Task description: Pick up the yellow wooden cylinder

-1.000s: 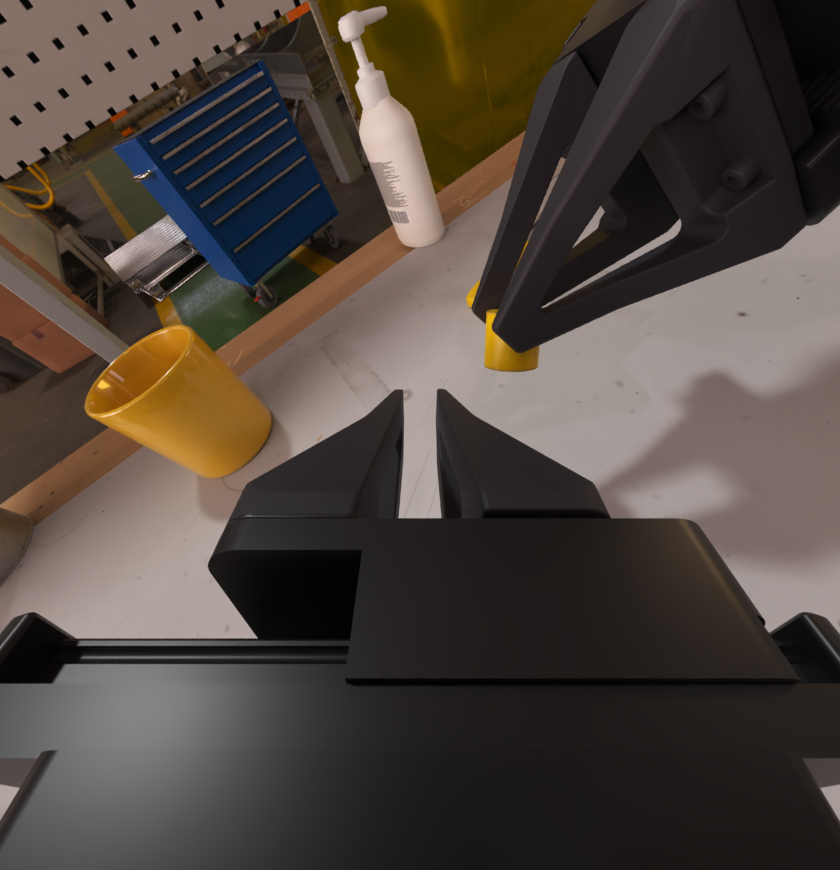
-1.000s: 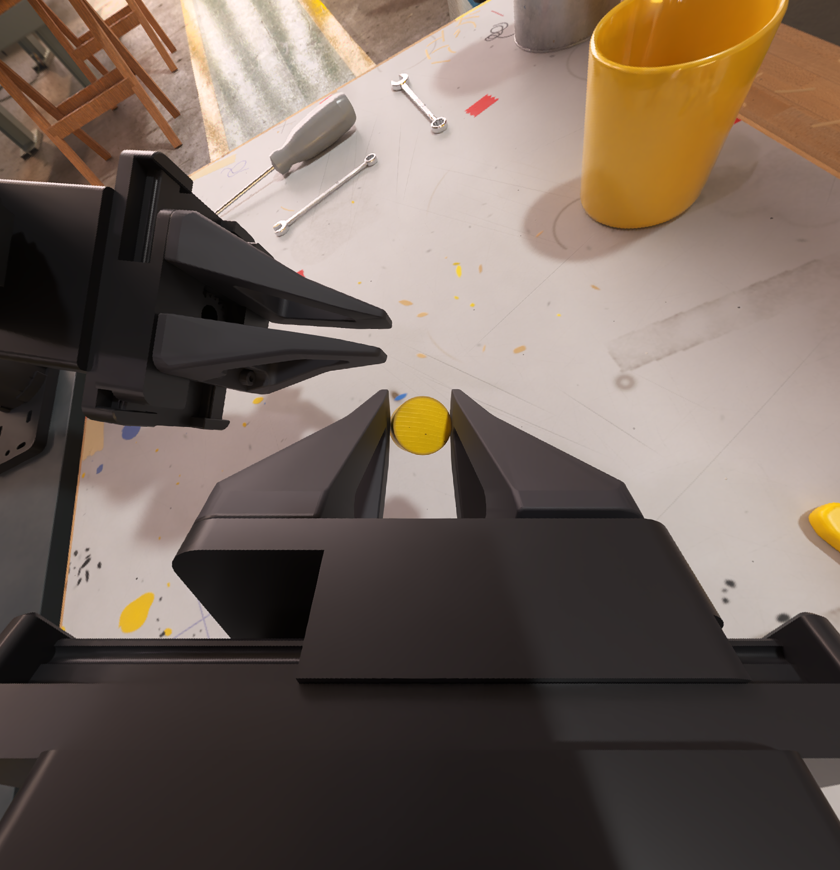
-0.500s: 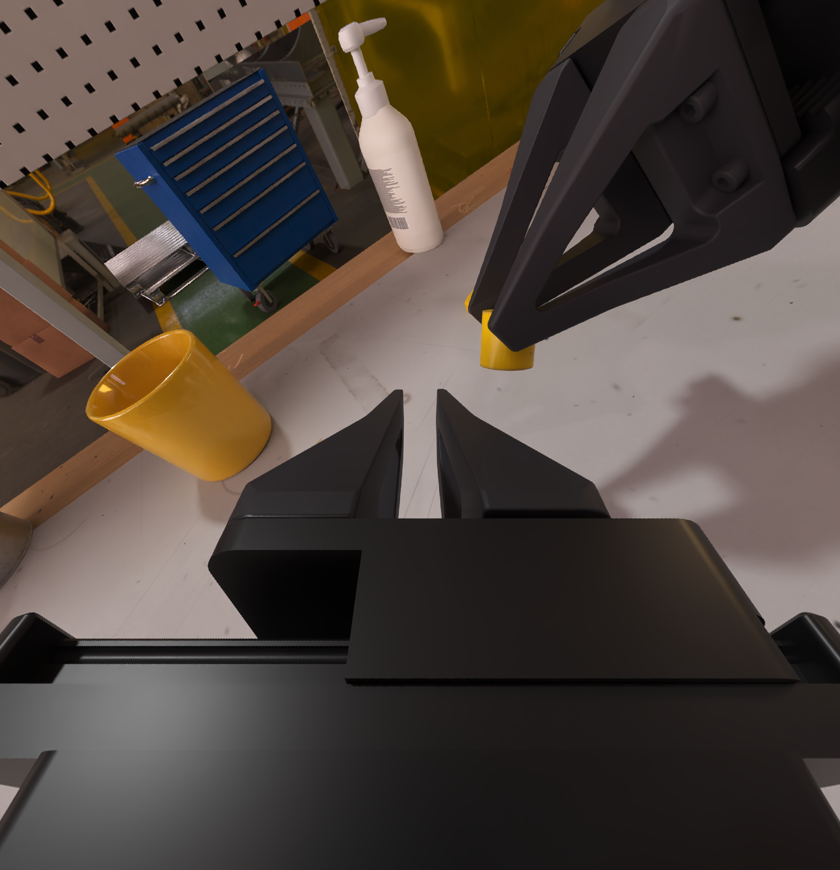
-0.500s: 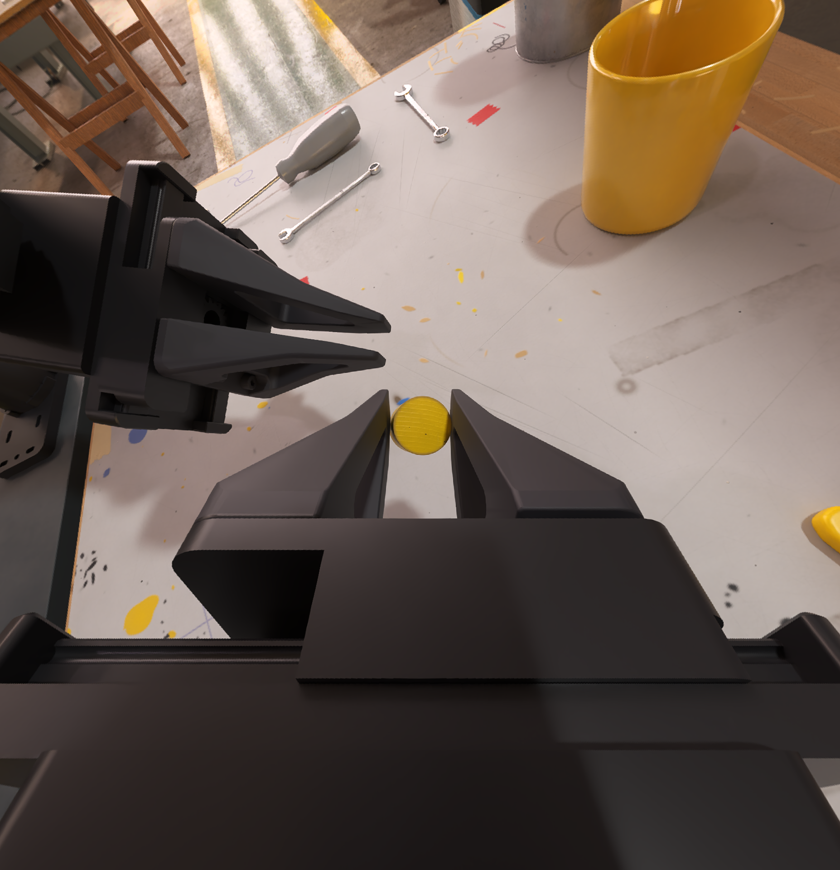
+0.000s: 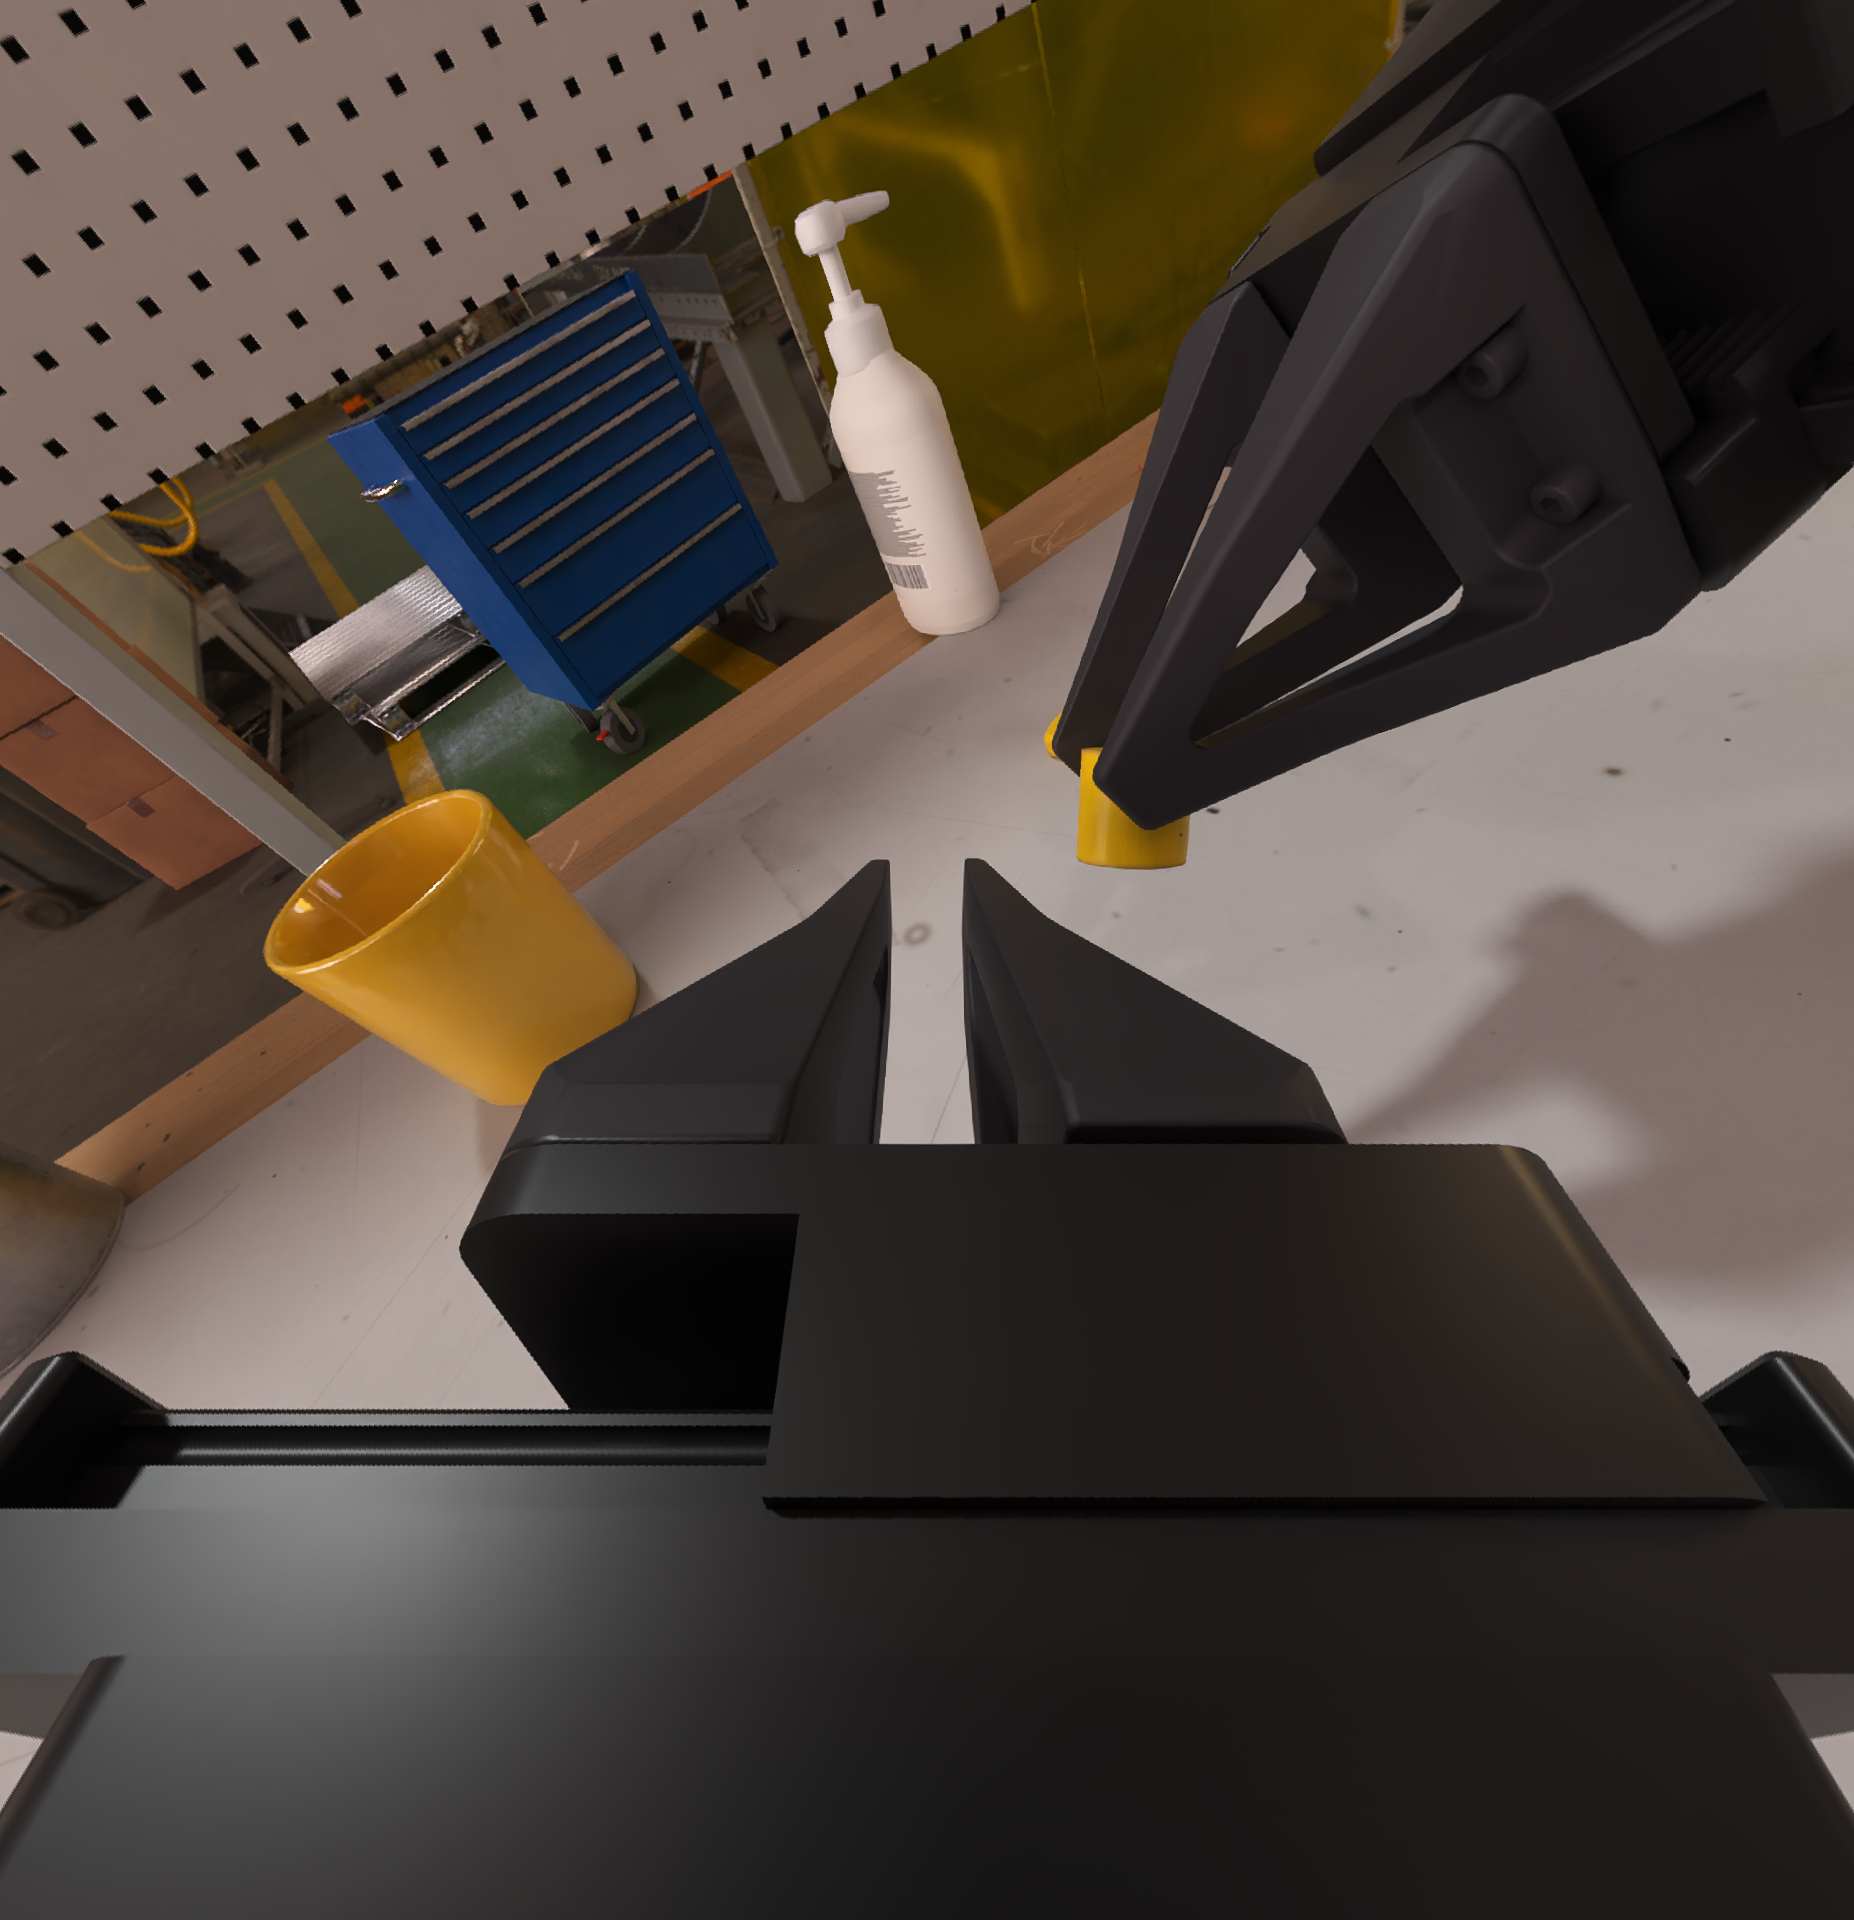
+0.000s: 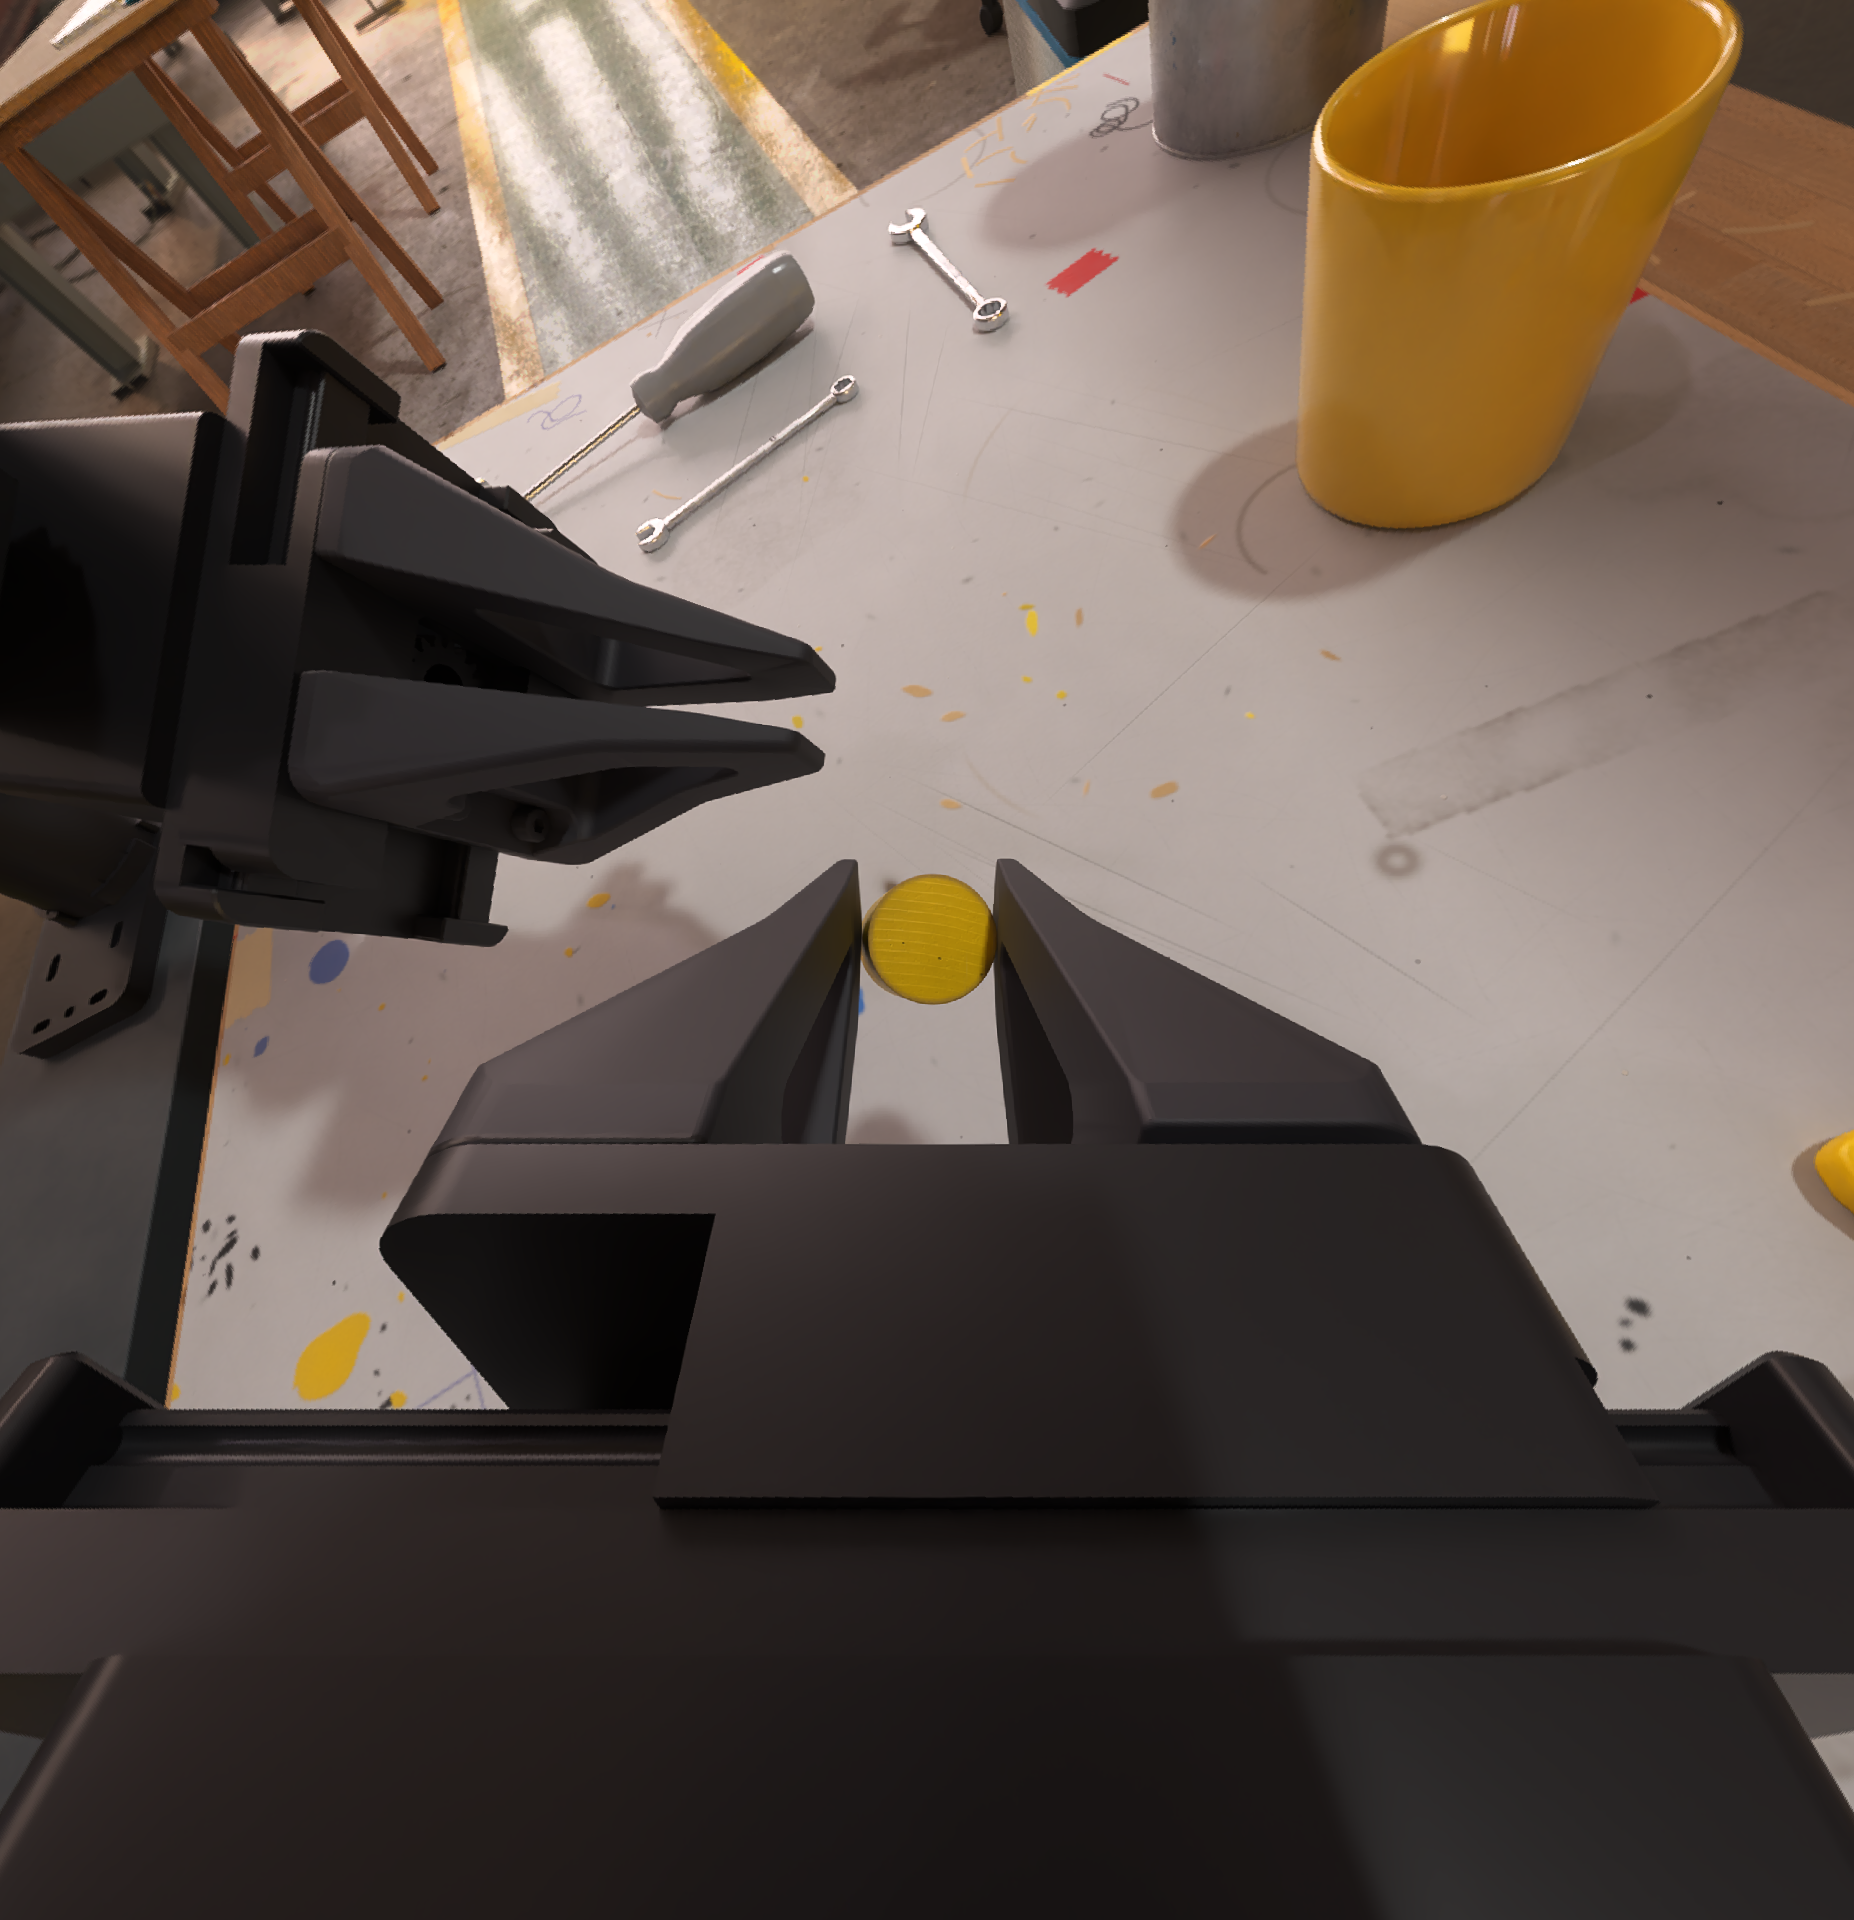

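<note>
Between the right gripper's (image 6: 928, 914) two fingers the yellow cylinder (image 6: 929, 938) is pinched, both pads pressed flat against its sides, so it's closed just as far as the block allows. Compared with a second ago the tabletop (image 6: 1422, 935) has dropped away a bit in the right wrist view: more of the cup (image 6: 1505, 270), the spanners and the screwdriver (image 6: 725, 338) is seen now, while the cylinder is framed exactly as before between the fingers. From the left wrist view its bottom end (image 5: 1129, 826) is seen poking out under the right gripper, and it can't be told for sure whether it's clear of the table, though a lift looks underway with no slipping. The left gripper (image 5: 925, 883) is parked nearby, fingers nearly together with only a narrow slit, nothing held
</note>
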Robot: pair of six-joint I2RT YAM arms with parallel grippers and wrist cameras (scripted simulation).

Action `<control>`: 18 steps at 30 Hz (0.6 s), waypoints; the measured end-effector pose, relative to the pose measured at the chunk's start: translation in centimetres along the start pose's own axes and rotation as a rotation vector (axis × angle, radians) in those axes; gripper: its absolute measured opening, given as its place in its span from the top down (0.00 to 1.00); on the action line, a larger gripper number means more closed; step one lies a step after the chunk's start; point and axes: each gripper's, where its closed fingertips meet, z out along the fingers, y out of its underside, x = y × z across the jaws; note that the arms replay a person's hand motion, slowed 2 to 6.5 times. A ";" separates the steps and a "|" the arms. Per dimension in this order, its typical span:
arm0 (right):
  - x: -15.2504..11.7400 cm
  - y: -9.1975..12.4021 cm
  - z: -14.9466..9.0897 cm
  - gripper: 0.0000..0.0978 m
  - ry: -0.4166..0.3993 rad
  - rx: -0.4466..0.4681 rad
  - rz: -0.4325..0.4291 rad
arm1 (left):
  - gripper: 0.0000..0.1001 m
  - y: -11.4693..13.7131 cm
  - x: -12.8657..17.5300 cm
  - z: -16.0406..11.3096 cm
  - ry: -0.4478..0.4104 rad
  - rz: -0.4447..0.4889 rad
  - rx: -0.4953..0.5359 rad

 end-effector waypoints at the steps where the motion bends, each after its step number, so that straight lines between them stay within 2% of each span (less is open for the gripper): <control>1: 0.0 0.0 0.0 0.78 0.000 0.001 0.000 | 0.88 0.0 0.0 0.0 0.000 0.002 0.002; 18: 0.3 0.0 -0.2 0.78 0.008 0.003 0.002 | 0.88 0.2 0.3 0.0 0.008 0.005 -0.003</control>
